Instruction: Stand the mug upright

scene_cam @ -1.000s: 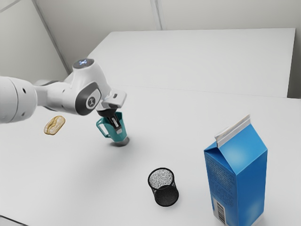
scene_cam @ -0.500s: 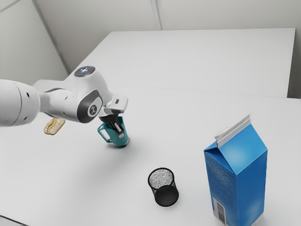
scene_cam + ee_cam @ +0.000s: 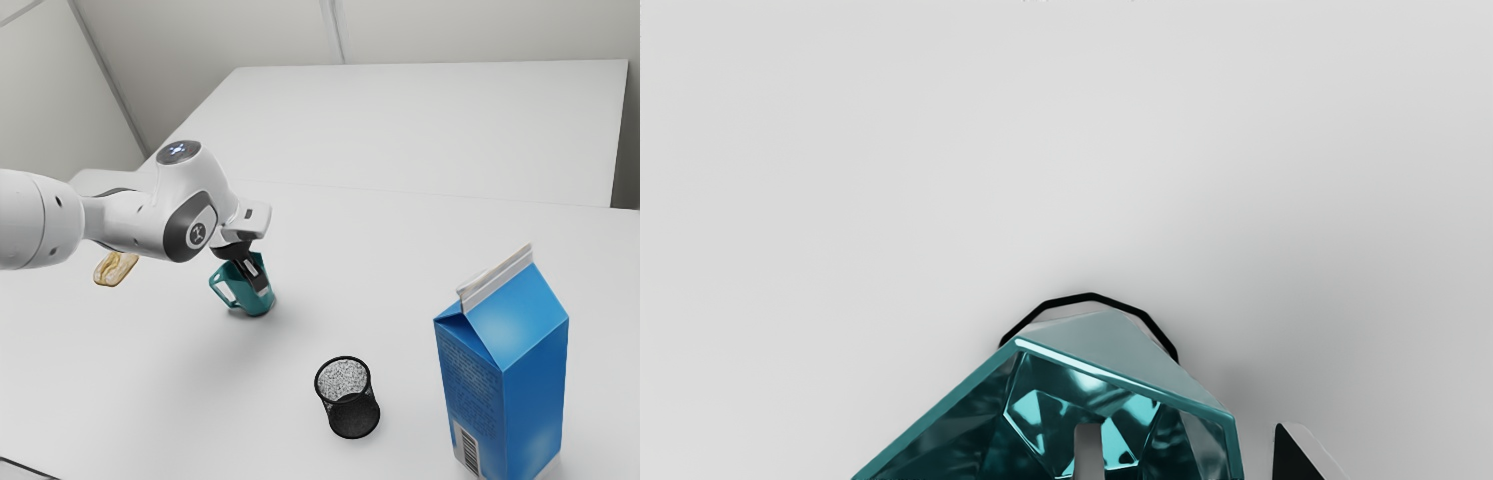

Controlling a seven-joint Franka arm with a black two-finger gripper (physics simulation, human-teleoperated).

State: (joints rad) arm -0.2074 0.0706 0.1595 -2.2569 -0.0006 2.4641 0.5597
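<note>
Because the exterior view's left is the place to start, the tan, oval bread roll (image 3: pixel 112 270) comes first, lying partly behind the arm on the far side of the mug's handle. To its right, in the left part of the pale tabletop (image 3: pixel 420 130), is the teal, faceted mug with a dark base (image 3: pixel 242 291), base down and mouth up; whether a slight lean remains, I cannot tell. Its loop handle (image 3: pixel 217 292) points to the exterior view's left. The black gripper (image 3: pixel 1183 443) reaches down to it with the jaws spread astride the wall: one inside the mouth, the other outside with a gap beside it, so neither side is pinched.

The shell looks hard and glossy, probably light if empty, and likely to slip against a facet's slope rather than give. The wall just below the rim seems the best hold, gripped square across one flat face; the handle would probably let the body swing. A sideways push high up could tip it, as the mouth flares wider than the base.

Farther right and nearer stands the black mesh cup (image 3: pixel 356 414), then the blue gable-topped carton (image 3: pixel 505 370), both well apart from the mug.
</note>
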